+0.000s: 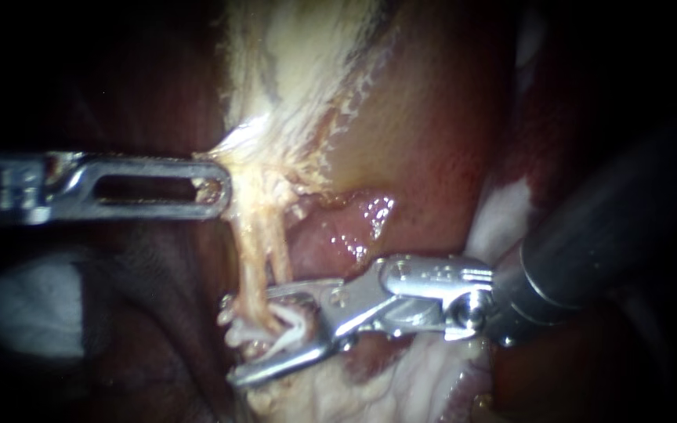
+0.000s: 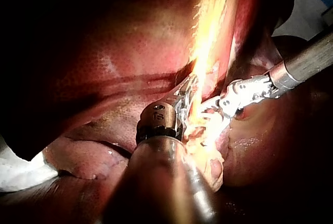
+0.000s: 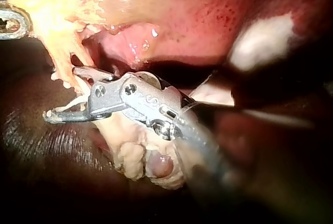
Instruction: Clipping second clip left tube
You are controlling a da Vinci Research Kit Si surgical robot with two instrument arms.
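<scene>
A wad of white gauze (image 1: 25, 305) lies low on the left of the endoscope view, under the left instrument's shaft. Another white patch (image 1: 503, 223) shows beside the right instrument's dark shaft. Above the work hangs a sheet of pale fatty tissue (image 1: 291, 70), with a reddish wall of tissue (image 1: 432, 125) next to it and a wet pink fold (image 1: 346, 227) just below. The pale tissue narrows into a stringy tube (image 1: 251, 258) that runs downward from it. Loose fibres trail along the tube and lie over the right instrument's upper jaw, so it is hard to see where the two meet.

The left instrument (image 1: 219, 188) comes in level from the left. Its slotted jaws lie together, pinched on the edge of the pale fatty tissue, which is drawn to a point at their tips.

The right instrument (image 1: 230, 341) reaches in from the right with its shaft sloping down. Its wrist is bent so the jaws point leftward across the tube. Those jaws stand apart in a wide V, and the lower end of the tube passes between them. Something small and white (image 1: 276, 333) sits in the gap against the tube, and I cannot tell whether it is a clip. The right wrist camera shows the same gap, with lumpy pale tissue under the jaws.
</scene>
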